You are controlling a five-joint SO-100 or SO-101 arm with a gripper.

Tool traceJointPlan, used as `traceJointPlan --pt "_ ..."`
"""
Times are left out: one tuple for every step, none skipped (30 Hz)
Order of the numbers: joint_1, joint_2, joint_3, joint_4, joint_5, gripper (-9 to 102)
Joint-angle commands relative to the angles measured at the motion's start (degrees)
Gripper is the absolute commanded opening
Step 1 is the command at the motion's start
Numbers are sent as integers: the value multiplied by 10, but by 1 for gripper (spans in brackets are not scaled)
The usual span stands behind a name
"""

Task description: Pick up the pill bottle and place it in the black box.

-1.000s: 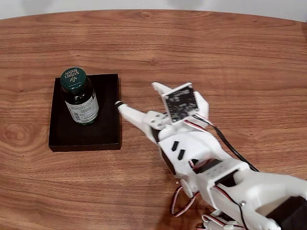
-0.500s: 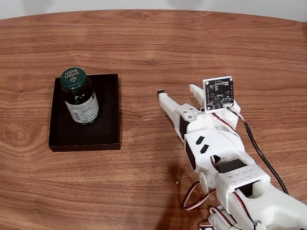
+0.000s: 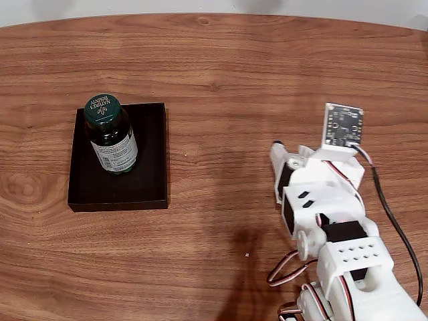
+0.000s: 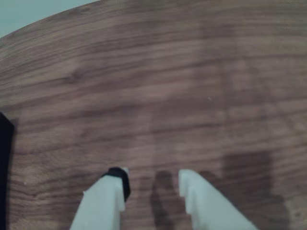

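Observation:
The pill bottle (image 3: 112, 136), dark green with a green cap and white label, stands upright inside the black box (image 3: 150, 164) at the left of the fixed view, in the box's back left part. My gripper (image 3: 289, 148) is well to the right of the box, over bare table, open with a modest gap and nothing between its fingers. The wrist view has the two white fingertips (image 4: 187, 178) low in the frame, with the gripper (image 4: 152, 173) above the wood. A dark sliver of the black box (image 4: 4, 143) shows at that view's left edge.
The wooden table (image 3: 221, 73) stretches wide around the box, with its curved far edge along the top of the fixed view. My white arm (image 3: 334, 241) with its cables occupies the lower right corner.
The arm has swung right and drawn back from the box's right wall. The bottle and box have not moved.

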Motion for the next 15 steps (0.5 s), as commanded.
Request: traceJointPlan --pt "17 50 -4 69 -25 9" --pt "18 62 -3 83 -47 9" --pt "18 76 -3 98 -67 9" --pt "17 91 -2 117 -82 9" --pt "15 110 0 137 -97 9" --pt "14 130 2 163 -113 9" --pt "12 152 3 192 -126 8" --pt "11 169 3 218 -139 8" --pt "10 183 4 238 -152 8" --pt "9 195 4 251 -164 8" --pt "9 206 4 264 -175 8" --pt "9 215 4 276 -183 8" --pt "9 225 4 288 -187 8" --pt "11 235 4 301 -194 8" --pt "11 244 4 314 -201 8"
